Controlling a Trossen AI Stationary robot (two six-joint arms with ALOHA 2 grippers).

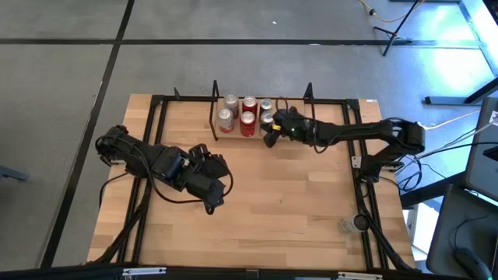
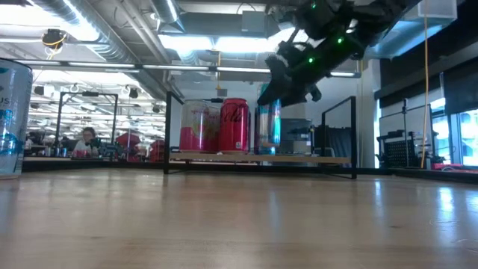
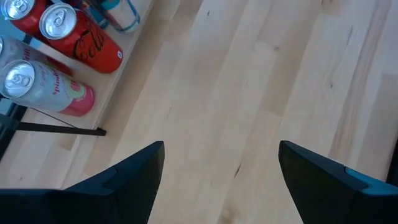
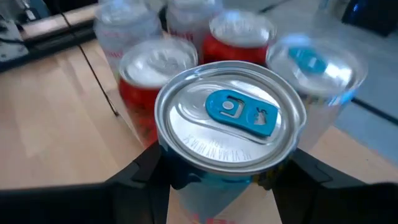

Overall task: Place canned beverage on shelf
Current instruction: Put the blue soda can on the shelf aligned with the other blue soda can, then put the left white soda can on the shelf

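Pinching a blue-tabbed can (image 4: 230,124), the right claw (image 1: 271,132) sits at the shelf's (image 1: 233,136) right end, at 12 o'clock on the worktop (image 1: 296,210). At 9 o'clock, the left claw (image 3: 221,180) hovers spread.

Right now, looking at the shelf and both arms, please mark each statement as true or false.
1. The right end effector grips a can with a blue tab. True.
2. The left end effector holds a red can. False: its jaws are open and empty, over bare table.
3. Several cans already stand on the shelf. True.
4. The shelf sits at the table's near edge. False: it is at the far edge.
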